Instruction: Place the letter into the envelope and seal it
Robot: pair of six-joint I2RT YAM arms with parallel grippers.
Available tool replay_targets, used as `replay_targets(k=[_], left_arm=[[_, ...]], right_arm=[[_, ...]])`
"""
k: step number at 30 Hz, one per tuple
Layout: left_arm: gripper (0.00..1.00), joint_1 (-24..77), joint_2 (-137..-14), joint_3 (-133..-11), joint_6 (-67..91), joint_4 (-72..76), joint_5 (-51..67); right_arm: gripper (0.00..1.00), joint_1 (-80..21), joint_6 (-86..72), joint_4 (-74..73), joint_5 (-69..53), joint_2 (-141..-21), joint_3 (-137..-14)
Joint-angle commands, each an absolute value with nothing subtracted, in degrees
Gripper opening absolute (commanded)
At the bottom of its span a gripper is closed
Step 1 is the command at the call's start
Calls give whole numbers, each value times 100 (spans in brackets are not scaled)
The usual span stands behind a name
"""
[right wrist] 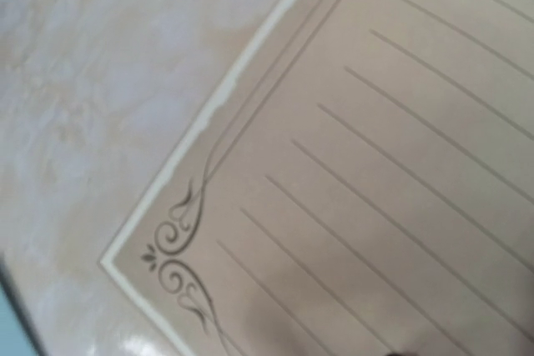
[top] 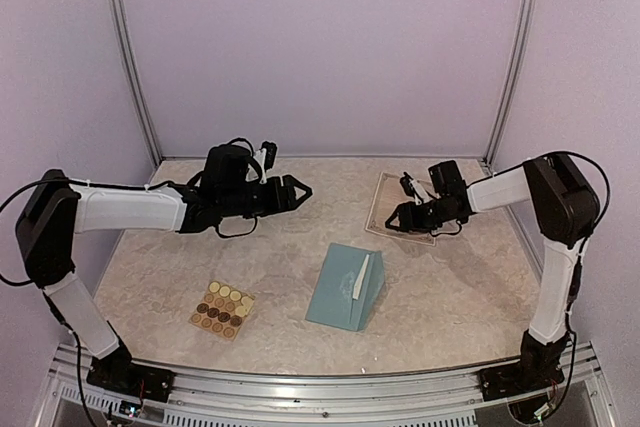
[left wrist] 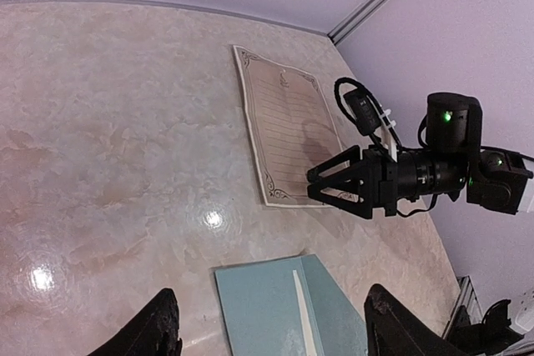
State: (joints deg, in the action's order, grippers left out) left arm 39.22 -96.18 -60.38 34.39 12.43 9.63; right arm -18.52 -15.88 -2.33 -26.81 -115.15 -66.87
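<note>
The left claw [top: 299, 190] hangs in the air above the table [top: 450, 292], its jaws spread wide with nothing between them. In its own wrist view the two dark fingers [left wrist: 158, 327] stand far apart at the bottom edge. Below and just ahead of that claw lies the envelope [top: 346, 287], teal-blue and resting on the marbled top, with a pale strip [top: 361, 275] along the fold of its flap. From the left wrist view the envelope [left wrist: 271, 310] sits between the two fingertips, lower down and not touched by either.

Facing it from the other side is the right claw [top: 396, 218], well apart from the left one, with the tips of both pointing toward each other. Its jaws stand partly open – the left wrist view shows a gap between its two dark fingers [left wrist: 338, 168] – and I see nothing gripped. It is low over the letter [top: 384, 201], right at the near corner of the sheet; whether a fingertip touches the paper I cannot tell. The right wrist view is filled by that letter [right wrist: 375, 164]: cream, ruled lines, a curled ornament [right wrist: 175, 248] in the corner, lying flat.

Behind the left claw, down toward its arm's base, lies a tan sheet of round stickers [top: 223, 309] – well apart from the envelope.
</note>
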Motion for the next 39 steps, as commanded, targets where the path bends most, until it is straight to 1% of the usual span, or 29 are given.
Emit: replay_targets(k=[1,9,12,14,17,19,21,24,29,31,33,39], left_arm=[[72,3962,-9553,-5922,3455,1371,972],[72,4035,-9666,-5878,3534,1542,1018],[72,4134,-9859,-5954,3627,1670,1088],[72,4227,-10052,-6060,3680,1728,1146],[72,4390,-10333,-6333,3738,1748,1243],[72,4506,-10565,-6512,3777,1782,1284],[72,4625,-10759,-6688,3817,1812,1313],[72,4797,-11020,-6958,3894,1845,1388],[72,5014,-11584,-7443,3989,1863,1506],[71,5050,-11784,-7571,4083,1903,1588],[71,5085,-12007,-7696,4157,1916,1620],[70,5158,-12455,-7956,4337,1928,1730]], right_arm=[[56,-1992,-1981,-603,-2682,-11325,-5876],[56,-2663,-2728,-318,-2853,-10181,-4291],[56,-2892,-3052,-221,-2847,-9707,-3880],[56,-2932,-3145,-288,-2787,-9391,-3801],[57,-2936,-3126,-709,-2394,-8814,-4013],[64,-2909,-3048,-1183,-2003,-8477,-4274],[70,-2776,-2922,-1537,-1648,-8229,-4512],[73,-2262,-2705,-1868,-1437,-8066,-4631],[79,-1142,-2478,-1951,-1430,-7749,-4333],[81,-861,-2433,-1932,-1404,-7660,-4178],[82,-760,-2442,-1887,-1455,-7614,-4025],[81,-751,-2761,-1279,-2151,-7566,-3376]])
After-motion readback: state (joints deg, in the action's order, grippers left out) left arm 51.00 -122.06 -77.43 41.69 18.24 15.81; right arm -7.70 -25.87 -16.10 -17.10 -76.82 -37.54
